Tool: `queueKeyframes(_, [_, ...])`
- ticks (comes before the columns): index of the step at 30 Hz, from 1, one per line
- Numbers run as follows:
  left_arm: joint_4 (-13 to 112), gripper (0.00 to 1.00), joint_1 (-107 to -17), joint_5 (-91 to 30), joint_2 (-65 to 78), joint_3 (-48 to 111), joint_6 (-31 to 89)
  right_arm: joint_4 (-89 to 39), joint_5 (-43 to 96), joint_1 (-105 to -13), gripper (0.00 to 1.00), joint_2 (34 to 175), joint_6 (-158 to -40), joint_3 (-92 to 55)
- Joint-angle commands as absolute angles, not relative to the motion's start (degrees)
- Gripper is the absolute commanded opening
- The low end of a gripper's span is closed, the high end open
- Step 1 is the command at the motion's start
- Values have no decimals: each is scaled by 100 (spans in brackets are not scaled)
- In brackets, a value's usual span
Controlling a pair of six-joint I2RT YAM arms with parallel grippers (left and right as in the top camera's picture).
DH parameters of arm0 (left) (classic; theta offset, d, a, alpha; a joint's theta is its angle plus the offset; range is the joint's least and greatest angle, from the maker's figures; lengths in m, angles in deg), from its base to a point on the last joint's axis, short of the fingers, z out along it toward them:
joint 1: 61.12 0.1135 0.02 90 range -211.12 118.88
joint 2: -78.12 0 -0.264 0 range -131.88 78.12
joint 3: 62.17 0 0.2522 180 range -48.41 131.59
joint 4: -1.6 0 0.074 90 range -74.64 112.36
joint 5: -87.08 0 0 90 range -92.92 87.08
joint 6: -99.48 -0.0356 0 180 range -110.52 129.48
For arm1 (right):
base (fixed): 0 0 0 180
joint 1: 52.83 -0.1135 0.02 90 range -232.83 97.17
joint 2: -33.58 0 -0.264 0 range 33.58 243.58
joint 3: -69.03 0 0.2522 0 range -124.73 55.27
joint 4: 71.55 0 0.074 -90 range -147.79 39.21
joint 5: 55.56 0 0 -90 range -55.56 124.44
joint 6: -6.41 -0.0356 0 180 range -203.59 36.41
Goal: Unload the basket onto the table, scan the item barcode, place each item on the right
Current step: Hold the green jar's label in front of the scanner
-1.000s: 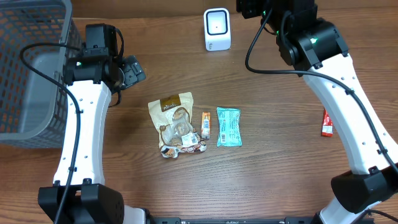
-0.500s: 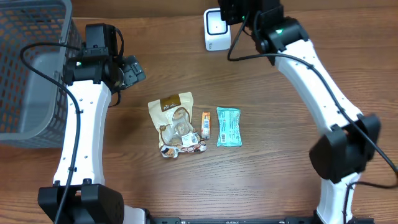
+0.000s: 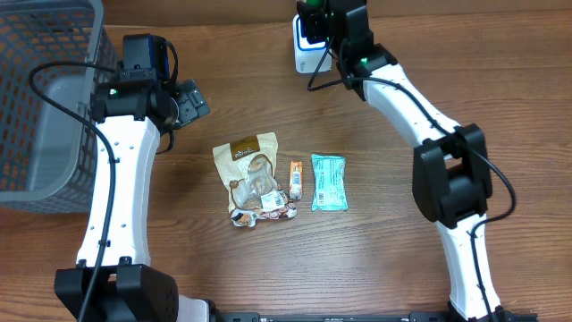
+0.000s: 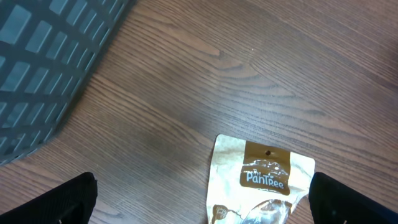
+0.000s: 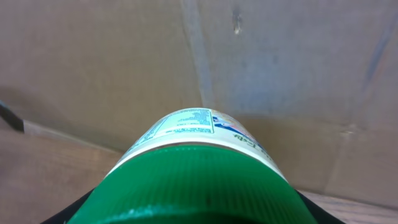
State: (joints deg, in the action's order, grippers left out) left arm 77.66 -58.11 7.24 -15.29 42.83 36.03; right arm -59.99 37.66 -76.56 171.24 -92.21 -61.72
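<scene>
A jar with a green ribbed lid (image 5: pixel 199 180) and a white printed label fills the right wrist view, and my right gripper (image 5: pixel 199 214) is shut on it. Overhead, that right gripper (image 3: pixel 320 18) sits at the table's far edge, right over the white barcode scanner (image 3: pixel 302 57), partly covering it. My left gripper (image 3: pixel 185 102) hovers open and holding nothing, left of centre; its dark fingertips (image 4: pixel 65 199) frame the top of a beige Pantree pouch (image 4: pixel 264 177).
On the table's middle lie the beige pouch (image 3: pixel 250 170), a small orange bar (image 3: pixel 296 179) and a teal packet (image 3: pixel 328 182). A grey mesh basket (image 3: pixel 45 98) stands at the far left. A cardboard wall (image 5: pixel 280 74) rises behind the scanner.
My right arm has swung left along the far edge, carrying the jar from the right of the scanner to directly over it. The left arm has not moved.
</scene>
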Motion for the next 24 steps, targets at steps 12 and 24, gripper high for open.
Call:
queueKeyframes(12, [7768, 100, -5813, 800, -1439, 4329, 3583, -8460, 4002, -7682, 4, 18425, -9791, -6319])
queueKeyframes(24, [7771, 100, -5813, 800, -1439, 4329, 3583, -8796, 4405, -7682, 4, 18427, -10017, -6319])
